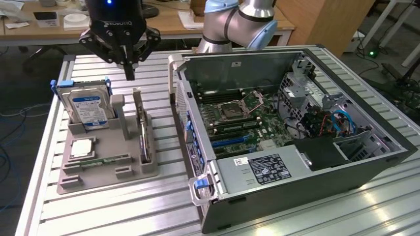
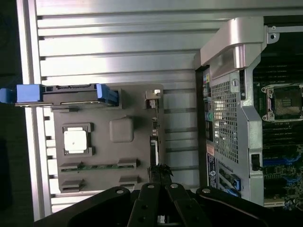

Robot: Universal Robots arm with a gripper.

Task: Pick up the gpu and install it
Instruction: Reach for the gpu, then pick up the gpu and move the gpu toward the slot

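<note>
**Closed Gripper Poised Over Upright GPU Beside Open Computer**

The robot arm's gripper (image 1: 129, 73) hangs above the grey parts holder (image 1: 98, 179) on the slatted metal table (image 1: 118, 211). Its fingers are pressed together and pinch nothing.

The gpu (image 1: 141, 130) stands on its long edge in a slot along the holder's side nearest the open computer case (image 1: 315, 196), untouched and not yet lifted. From the fingertips, the card lies below and runs off toward the near edge of the table in the exterior view. The gripper hangs over the card's far end, apart from it.

The card's long axis runs roughly parallel to the case's side wall, which is just beside it on the exterior view's right. Seen from the wrist, the gripper (image 2: 159, 174) lines up with the thin top edge of the gpu (image 2: 154, 142), which shows as a narrow dark strip.

A blue-labelled hard drive (image 1: 88, 108) stands upright in the same holder on the exterior view's left. A processor chip (image 1: 82, 147) lies flat in its own recess, and a memory stick (image 1: 102, 161) stands on its long edge in slotted supports. Inside the case, the motherboard (image 1: 239, 120) lies exposed, with no card seated in it.
</note>
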